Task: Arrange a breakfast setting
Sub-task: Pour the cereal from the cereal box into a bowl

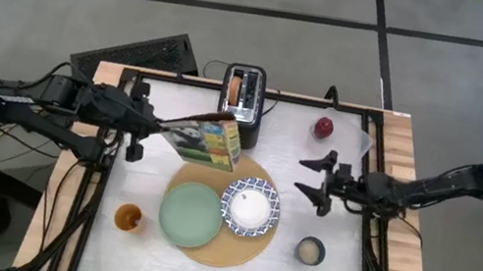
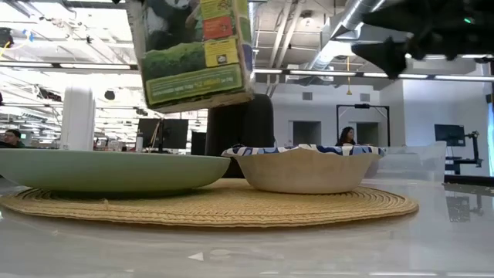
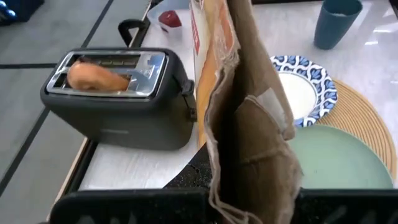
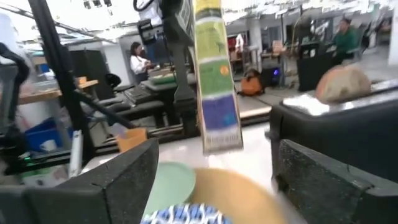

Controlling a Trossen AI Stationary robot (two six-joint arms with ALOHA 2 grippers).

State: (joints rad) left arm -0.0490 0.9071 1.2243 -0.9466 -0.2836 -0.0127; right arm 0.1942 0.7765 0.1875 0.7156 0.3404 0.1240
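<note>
My left gripper (image 1: 162, 124) is shut on the panda-printed cereal box (image 1: 207, 142), which hangs in the air over the far-left edge of the round tan mat (image 1: 231, 249). The pale green plate (image 1: 191, 214) and the blue-and-white bowl (image 1: 251, 207) lie side by side on the mat. My right gripper (image 1: 323, 183) is open and empty, to the right of the bowl. The bagel (image 1: 233, 84) stands in the toaster's slot. The red apple (image 1: 324, 127) lies in a clear plastic container; the dark mug (image 1: 310, 251) and the orange cup (image 1: 128, 217) stand on the table. No spoon shows. My left gripper holds the cereal box by the brown flaps of its open top end (image 3: 249, 155), coming at a slant from the table's left. The flaps hide only the middle of the fingers in the left wrist view. The box (image 2: 197, 50) is tilted and lifted clear, above the plate (image 2: 100, 170) and the mat.
The black toaster (image 1: 244, 96) stands at the far edge, just behind the box. A dark frame (image 1: 368, 268) runs round the white tabletop. A large black slab lies beyond the far-left corner. People sit in the room behind (image 2: 346, 137).
</note>
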